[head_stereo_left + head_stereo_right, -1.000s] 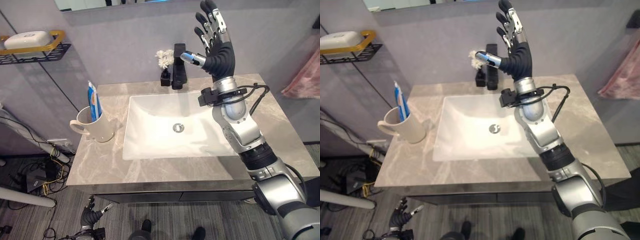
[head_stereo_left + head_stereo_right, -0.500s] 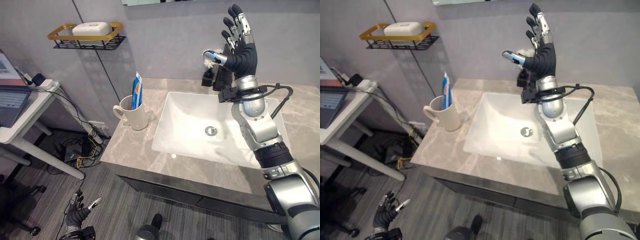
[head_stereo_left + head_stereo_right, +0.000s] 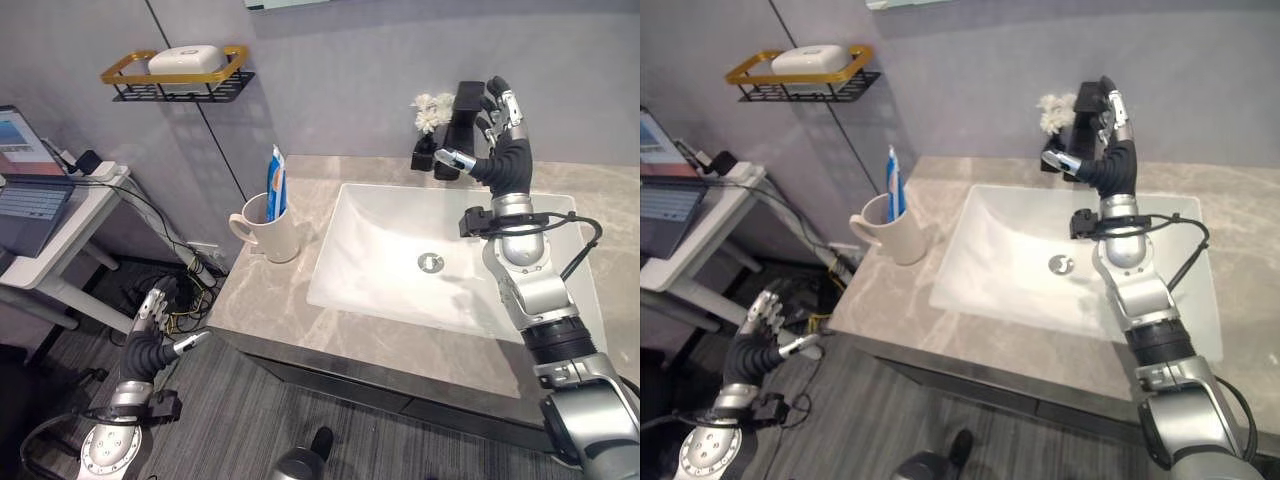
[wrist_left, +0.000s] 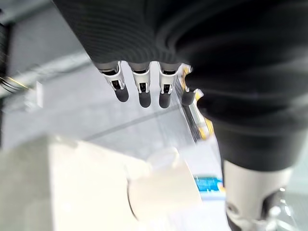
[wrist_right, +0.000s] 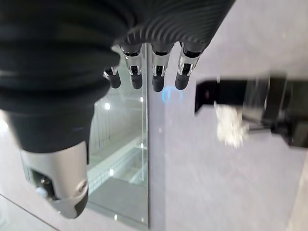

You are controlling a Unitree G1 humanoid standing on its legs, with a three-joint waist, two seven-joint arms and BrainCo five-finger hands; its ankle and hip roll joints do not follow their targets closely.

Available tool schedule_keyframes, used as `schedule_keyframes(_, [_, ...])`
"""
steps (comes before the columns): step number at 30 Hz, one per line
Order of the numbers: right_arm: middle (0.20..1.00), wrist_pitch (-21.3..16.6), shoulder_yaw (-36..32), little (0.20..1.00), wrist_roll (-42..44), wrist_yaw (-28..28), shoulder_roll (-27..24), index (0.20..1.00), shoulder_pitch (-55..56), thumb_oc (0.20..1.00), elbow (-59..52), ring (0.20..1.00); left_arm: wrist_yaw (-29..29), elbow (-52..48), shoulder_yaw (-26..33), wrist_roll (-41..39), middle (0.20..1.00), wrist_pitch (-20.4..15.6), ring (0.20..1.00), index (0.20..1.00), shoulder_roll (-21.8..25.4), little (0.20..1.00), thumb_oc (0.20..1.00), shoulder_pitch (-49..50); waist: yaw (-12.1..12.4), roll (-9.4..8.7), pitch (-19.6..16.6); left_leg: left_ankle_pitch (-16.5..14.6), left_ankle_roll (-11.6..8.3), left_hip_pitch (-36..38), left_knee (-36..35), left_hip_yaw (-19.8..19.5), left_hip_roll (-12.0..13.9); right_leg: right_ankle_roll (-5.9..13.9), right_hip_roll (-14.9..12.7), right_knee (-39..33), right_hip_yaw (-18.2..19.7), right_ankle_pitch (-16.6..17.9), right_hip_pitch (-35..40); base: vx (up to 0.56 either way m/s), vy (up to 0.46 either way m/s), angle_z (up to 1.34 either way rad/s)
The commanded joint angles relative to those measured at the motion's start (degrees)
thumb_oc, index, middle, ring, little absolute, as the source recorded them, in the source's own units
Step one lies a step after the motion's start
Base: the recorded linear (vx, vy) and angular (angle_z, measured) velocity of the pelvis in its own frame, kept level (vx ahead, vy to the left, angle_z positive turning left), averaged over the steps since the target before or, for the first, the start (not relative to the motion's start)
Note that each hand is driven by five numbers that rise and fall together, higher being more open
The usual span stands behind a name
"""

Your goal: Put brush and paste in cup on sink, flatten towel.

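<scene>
The cup point(image 3: 272, 228), left of centre on the worktop point(image 3: 270, 300), already held the paste point(image 3: 275, 182); both hands, right point(image 3: 500, 145) raised and left point(image 3: 150, 335) low, were empty and relaxed, freed for the towel.

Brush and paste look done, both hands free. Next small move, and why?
Probably swing the head view toward the robot's right to find the towel. The cup on the counter already holds the paste tube, the right hand is open by the faucet, the left hand hangs open a little above counter level, and no towel is visible.
</scene>
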Motion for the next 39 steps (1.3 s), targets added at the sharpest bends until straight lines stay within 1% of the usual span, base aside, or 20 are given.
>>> schedule_keyframes(1, [1.000, -3.26, 0.01, 1.000, -3.11, 0.82, -2.88, 1.000, 0.69, 1.000, -8.62, 1.000, -0.24, -2.91, 0.39, -1.83, 1.000, -3.56, 1.000, 1.000, 2.87, 1.000, 1.000, 1.67, -0.92, -3.76, -2.37, 7.66, -2.92, -5.44, -0.64, 1.79, 1.83, 0.25, -2.50, 6.80, 2.37, -10.33, 3.15, 0.01, 0.023, -0.39])
schedule_keyframes(3, [1.000, -3.86, -1.74, 1.000, -3.60, 1.98, -4.60, 1.000, 4.54, 1.000, -14.15, 1.000, -0.31, -3.28, 0.82, -1.49, 1.000, -3.54, 1.000, 1.000, 3.18, 1.000, 1.000, 1.82, -2.94, -4.40, -1.86, 5.73, -2.30, -4.71, -0.47, 2.98, 1.84, 0.68, -2.64, 6.12, 4.38, -9.68, 2.37, 0.01, 0.029, -0.29])
schedule_keyframes(4, [1.000, -3.78, -1.87, 1.000, -3.60, 2.00, -4.64, 1.000, 4.68, 1.000, -14.30, 1.000, -0.31, -3.27, 0.75, -1.49, 1.000, -3.55, 1.000, 1.000, 3.20, 1.000, 1.000, 1.77, -2.82, -4.36, -1.95, 5.95, -2.22, -4.84, -0.56, 3.02, 1.86, 0.68, -2.60, 5.99, 4.42, -9.39, 2.22, 0.01, 0.027, -0.30])
schedule_keyframes(8, [1.000, -4.73, -9.14, 1.000, -2.17, 3.50, -6.75, 1.000, 13.51, 1.000, -21.58, 1.000, -0.68, -3.34, 2.72, -0.47, 1.000, -2.76, 1.000, 1.000, 2.33, 1.000, 1.000, 4.27, -5.26, -5.53, -1.92, 3.39, -0.81, -3.71, -0.64, 5.88, 2.10, 1.72, -2.97, 4.64, 7.52, -7.43, 0.99, 0.04, 0.042, -0.51])
schedule_keyframes(10, [1.000, -5.28, -14.41, 1.000, -1.01, 4.34, -6.91, 1.000, 19.67, 1.000, -25.18, 1.000, -0.75, -2.86, 4.09, 0.22, 0.890, -2.17, 0.890, 0.890, 1.00, 0.890, 0.890, 6.12, -6.73, -6.30, -1.81, 2.14, -0.03, -2.84, -0.64, 7.84, 2.34, 2.15, -3.17, 4.47, 9.30, -6.68, 0.09, 0.05, 0.045, -0.45])
schedule_keyframes(11, [1.000, -5.42, -15.96, 1.000, -0.82, 4.56, -6.78, 1.000, 21.29, 1.000, -26.07, 1.000, -0.75, -2.68, 4.49, 0.48, 0.887, -2.10, 0.887, 0.887, 0.75, 0.887, 0.887, 6.51, -7.00, -6.45, -1.83, 1.91, 0.06, -2.62, -0.64, 8.26, 2.38, 2.25, -3.21, 4.39, 9.56, -6.56, -0.02, 0.03, 0.024, -0.37])
schedule_keyframes(12, [1.000, -5.63, -17.42, 1.000, -0.30, 5.10, -6.67, 1.000, 23.03, 1.000, -26.94, 1.000, -0.83, -2.24, 5.04, 0.96, 0.856, -1.83, 0.856, 0.856, 0.37, 0.856, 0.856, 6.92, -7.63, -6.60, -1.72, 1.64, 0.13, -2.43, -0.64, 8.58, 2.46, 2.34, -3.23, 4.28, 9.89, -6.45, -0.16, 0.03, 0.029, -0.31])
schedule_keyframes(13, [1.000, -5.76, -19.19, 1.000, 0.18, 5.44, -6.43, 1.000, 25.03, 1.000, -27.92, 1.000, -0.75, -2.10, 5.64, 1.47, 0.746, -1.53, 0.746, 0.746, -0.02, 0.746, 0.746, 7.24, -8.27, -6.79, -1.68, 1.39, 0.23, -2.24, -0.64, 8.84, 2.46, 2.39, -3.22, 4.24, 10.15, -6.39, -0.19, 0.02, 0.019, -0.37])
schedule_keyframes(14, [1.000, -5.67, -19.47, 1.000, 0.24, 5.53, -6.34, 1.000, 25.42, 1.000, -28.22, 1.000, -0.74, -2.15, 5.56, 1.50, 0.699, -1.49, 0.699, 0.699, 0.09, 0.699, 0.699, 7.29, -8.13, -6.85, -1.74, 1.37, 0.24, -2.20, -0.64, 8.86, 2.44, 2.41, -3.24, 4.23, 10.17, -6.40, -0.16, 0.03, 0.025, -0.24])
schedule_keyframes(15, [1.000, -5.72, -21.51, 1.000, 0.97, 6.28, -5.86, 1.000, 27.93, 1.000, -29.26, 1.000, -0.70, -1.70, 6.07, 2.42, 0.633, -1.07, 0.633, 0.633, -0.61, 0.633, 0.633, 7.51, -8.78, -7.15, -1.76, 1.10, 0.32, -1.98, -0.64, 9.34, 2.47, 2.51, -3.30, 4.14, 10.62, -6.31, -0.21, 0.03, 0.027, -0.17])
schedule_keyframes(16, [1.000, -5.67, -22.58, 1.000, 1.22, 6.41, -5.65, 1.000, 29.23, 1.000, -29.73, 1.000, -0.53, -1.28, 6.35, 2.98, 0.595, -0.85, 0.595, 0.595, -1.00, 0.595, 0.595, 7.57, -9.21, -7.25, -1.80, 0.92, 0.37, -1.80, -0.64, 9.55, 2.49, 2.51, -3.31, 4.04, 10.85, -6.24, -0.22, 0.04, 0.037, 0.00])
schedule_keyframes(17, [1.000, -5.86, -24.64, 1.000, 0.47, 6.78, -5.58, 1.000, 31.54, 1.000, -31.39, 1.000, -0.28, -0.42, 6.95, 3.91, 0.592, -0.57, 0.592, 0.592, -2.16, 0.592, 0.592, 7.82, -9.96, -7.60, -1.74, 0.56, 0.45, -1.51, -0.64, 10.13, 2.59, 2.70, -3.39, 3.79, 11.29, -5.94, -0.32, 0.00, 0.000, 0.00])
schedule_keyframes(19, [1.000, -5.90, -25.67, 1.000, 0.46, 6.87, -5.28, 1.000, 32.82, 1.000, -31.86, 1.000, -0.24, 0.18, 7.13, 4.25, 0.595, -0.47, 0.595, 0.595, -2.61, 0.595, 0.595, 7.96, -10.11, -7.71, -1.71, 0.46, 0.51, -1.42, -0.64, 10.35, 2.62, 2.75, -3.43, 3.80, 11.45, -5.88, -0.39, 0.01, 0.011, -0.10])
schedule_keyframes(20, [1.000, -6.06, -27.33, 1.000, 1.14, 8.03, -4.89, 1.000, 34.77, 1.000, -32.78, 1.000, -0.59, 0.55, 7.88, 5.14, 0.595, -0.38, 0.595, 0.595, -3.13, 0.595, 0.595, 8.69, -10.65, -7.88, -1.60, 0.21, 0.60, -1.32, -0.63, 10.47, 2.62, 2.82, -3.47, 3.84, 11.75, -5.83, -0.48, 0.01, 0.018, -0.15])
schedule_keyframes(25, [1.000, -6.15, -32.48, 1.000, -0.28, 9.18, -3.79, 1.000, 40.60, 1.000, -34.96, 1.000, -0.84, 1.71, 9.52, 6.94, 0.595, 0.02, 0.595, 0.595, -4.75, 0.595, 0.595, 9.83, -11.74, -8.45, -1.55, -0.38, 0.72, -1.04, -0.64, 10.88, 2.66, 3.08, -3.71, 3.63, 11.92, -5.65, -0.40, 0.01, 0.007, -0.03])
schedule_keyframes(29, [1.000, -5.90, -37.54, 1.000, -1.22, 9.62, -1.18, 1.000, 46.28, 1.000, -35.78, 1.000, -1.08, 2.03, 10.99, 7.58, 0.580, -0.04, 0.580, 0.580, -6.38, 0.580, 0.580, 10.86, -12.88, -8.73, -1.21, -0.79, 0.87, -0.90, -0.64, 11.16, 2.68, 3.29, -3.82, 3.64, 12.35, -5.57, -0.68, 0.00, 0.001, -0.02])
schedule_keyframes(32, [1.000, -5.21, -41.48, 1.000, -0.19, 10.07, 1.70, 1.000, 51.35, 1.000, -34.22, 1.000, -1.22, 2.14, 12.01, 8.42, 0.567, 0.22, 0.567, 0.567, -7.20, 0.567, 0.567, 12.33, -13.91, -9.07, -0.84, -1.14, 1.03, -0.72, -0.64, 11.51, 2.75, 3.28, -3.92, 3.88, 12.68, -5.59, -0.91, 0.00, 0.011, -0.09])
schedule_keyframes(36, [1.000, -3.87, -44.11, 1.000, 2.55, 10.84, 4.71, 1.000, 56.69, 1.000, -30.77, 1.000, -1.35, 1.96, 13.22, 8.91, 0.548, 0.64, 0.548, 0.548, -7.98, 0.548, 0.548, 13.71, -15.03, -9.58, -0.14, -1.28, 1.03, -0.67, -0.64, 12.15, 2.94, 3.28, -3.80, 4.09, 13.14, -5.54, -1.46, 0.00, -0.002, -0.02])
schedule_keyframes(37, [1.000, -3.42, -45.60, 1.000, 3.38, 11.39, 4.62, 1.000, 58.97, 1.000, -28.42, 1.000, -1.54, 1.77, 13.85, 8.87, 0.533, 0.59, 0.533, 0.533, -7.98, 0.533, 0.533, 14.21, -15.39, -10.02, 0.08, -1.29, 0.93, -0.74, -0.64, 12.35, 3.16, 3.29, -3.72, 4.07, 13.41, -5.46, -1.65, -0.02, -0.015, -0.15])
schedule_keyframes(39, [1.000, -3.02, -45.65, 1.000, 5.92, 12.61, 3.95, 1.000, 60.52, 1.000, -24.73, 1.000, -2.02, 1.54, 14.02, 8.15, 0.533, 0.45, 0.533, 0.533, -7.55, 0.533, 0.533, 14.45, -15.55, -10.43, 0.24, -1.21, 0.74, -0.89, -0.64, 12.58, 3.33, 3.30, -3.57, 3.99, 13.64, -5.28, -1.87, -0.01, -0.015, -0.14])
